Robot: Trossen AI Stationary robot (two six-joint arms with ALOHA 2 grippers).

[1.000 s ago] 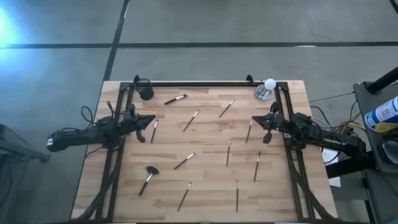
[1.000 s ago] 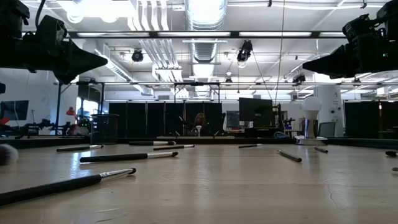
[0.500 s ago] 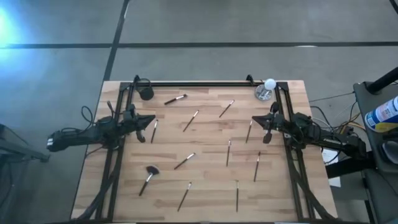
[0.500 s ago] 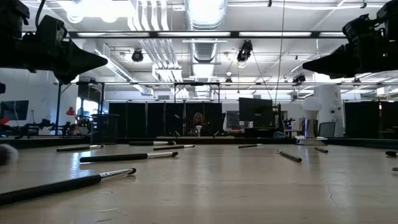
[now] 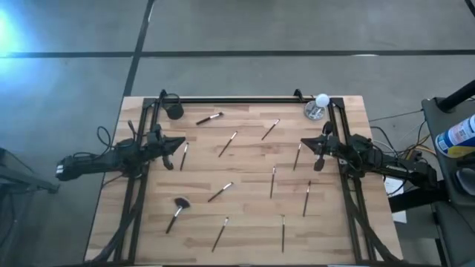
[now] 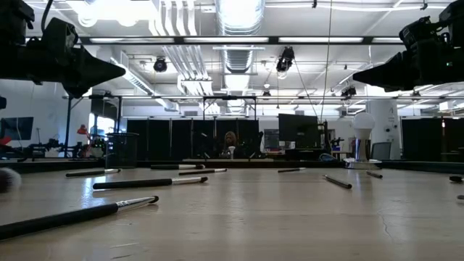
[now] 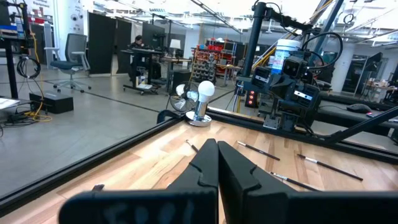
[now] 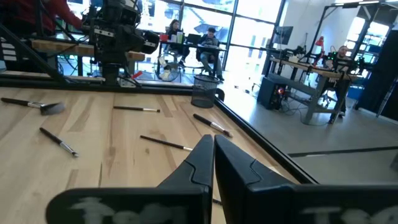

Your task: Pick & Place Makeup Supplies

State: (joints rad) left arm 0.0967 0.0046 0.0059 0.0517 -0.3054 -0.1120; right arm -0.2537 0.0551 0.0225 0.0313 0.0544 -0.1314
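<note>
Several thin makeup brushes lie flat and scattered on the wooden table, among them one (image 5: 228, 143) near the middle, one (image 5: 184, 155) just in front of my left gripper, one (image 5: 297, 156) beside my right gripper, and a fluffy-headed one (image 5: 177, 211) near the front left. My left gripper (image 5: 178, 144) hovers shut above the table's left side, and its fingertips (image 7: 216, 148) are closed together. My right gripper (image 5: 307, 144) hovers shut above the right side, its fingertips (image 8: 211, 142) also together. In the low view both grippers (image 6: 116, 71) (image 6: 362, 76) hang well above the tabletop.
A small black cup (image 5: 174, 111) stands at the far left corner, and a white ball on a silver base (image 5: 320, 106) at the far right corner. A dark frame rail (image 5: 237, 99) runs along the far edge and down both sides. People sit in the room beyond the table.
</note>
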